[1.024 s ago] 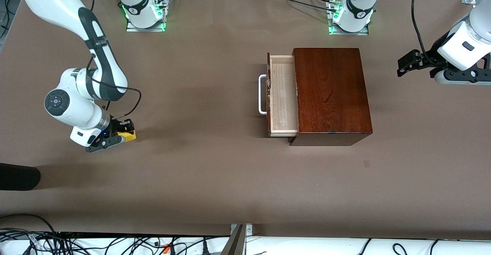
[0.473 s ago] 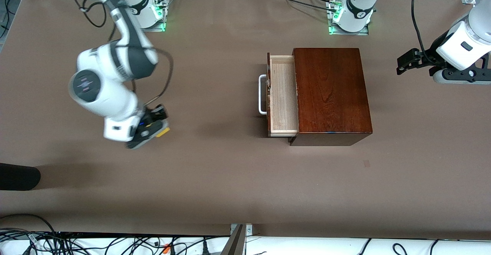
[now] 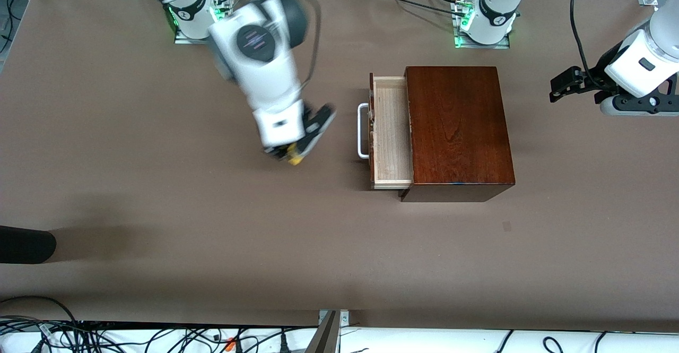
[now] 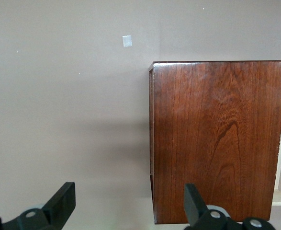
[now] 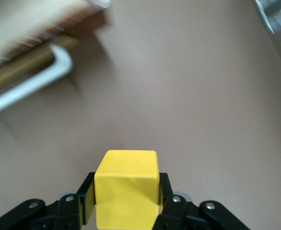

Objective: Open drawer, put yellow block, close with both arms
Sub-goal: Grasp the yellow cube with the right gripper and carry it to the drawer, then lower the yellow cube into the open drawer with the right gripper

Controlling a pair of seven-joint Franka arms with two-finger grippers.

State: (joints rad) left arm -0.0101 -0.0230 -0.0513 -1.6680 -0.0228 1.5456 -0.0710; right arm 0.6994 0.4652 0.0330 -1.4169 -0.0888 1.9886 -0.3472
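The drawer is pulled partway out of the reddish-brown wooden box; its pale tray looks empty and its white handle faces the right arm's end. My right gripper is shut on the yellow block and holds it in the air over the bare table beside the handle. The block fills the right wrist view between the fingers, with the handle ahead. My left gripper is open and empty, waiting over the table past the box's closed end; the box shows in the left wrist view.
A dark rounded object lies at the table edge at the right arm's end. A small square mark is on the table nearer the camera than the box. Cables run along the table's front edge.
My right arm has lifted the yellow block off the table and swung it fast from the right arm's end toward the drawer handle. The left arm has stayed still.
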